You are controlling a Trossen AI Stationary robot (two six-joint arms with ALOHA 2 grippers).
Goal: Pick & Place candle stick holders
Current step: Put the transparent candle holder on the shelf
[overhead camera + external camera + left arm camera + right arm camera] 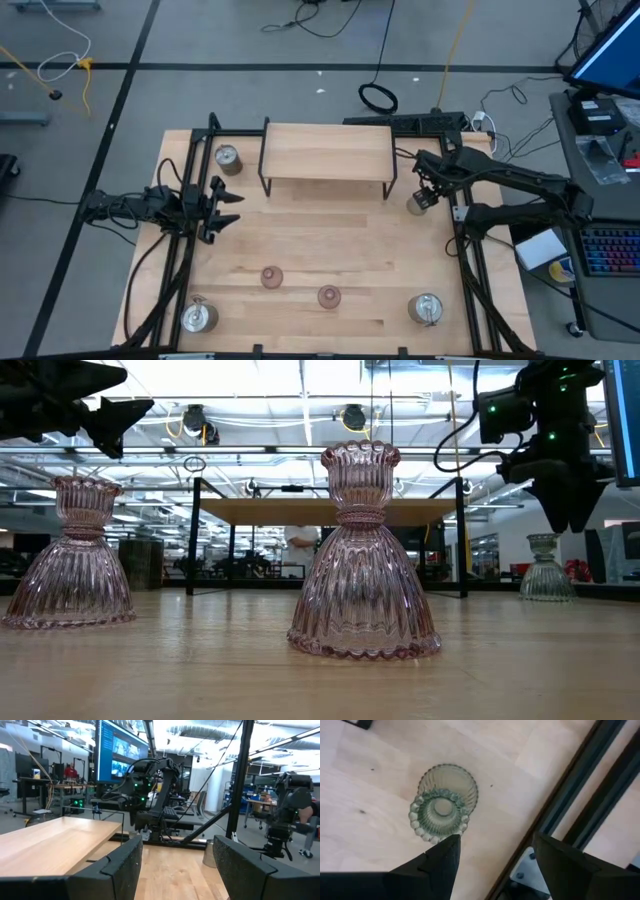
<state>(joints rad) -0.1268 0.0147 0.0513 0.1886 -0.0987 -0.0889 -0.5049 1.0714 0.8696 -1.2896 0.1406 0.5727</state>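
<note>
Closest to the low camera: a pink glass holder (364,555), upright, with a second pink holder (70,555) off to one side; from above both sit in the front half of the table (320,240).

Key relation: the right gripper (495,852) hangs over the greenish glass holder (442,802) at the table's right edge, just beside the black frame rail (580,815). Its jaws are spread wide and hold nothing. The holder stands upright, long axis vertical, neck and scalloped rim up. In the right wrist view it isn't centred between the fingers — it lies off toward one finger (440,860), away from the rail. I'd say the gripper must shift that way before descending, or that finger lands on the rim.

The right arm is clearly nearer. The left gripper (222,208) waits at the left edge, also spread wide and holding nothing, well apart from this holder.

Other holders: three silver metal ones — back-left (227,157), front-left (198,316), front-right (426,308). The wooden shelf (327,152) stands at the back.

Hard to read:
- gripper height above the rim — the wrist view alone doesn't settle it
- from above, the gripper partly covers the greenish holder
- placement target not evident
</note>
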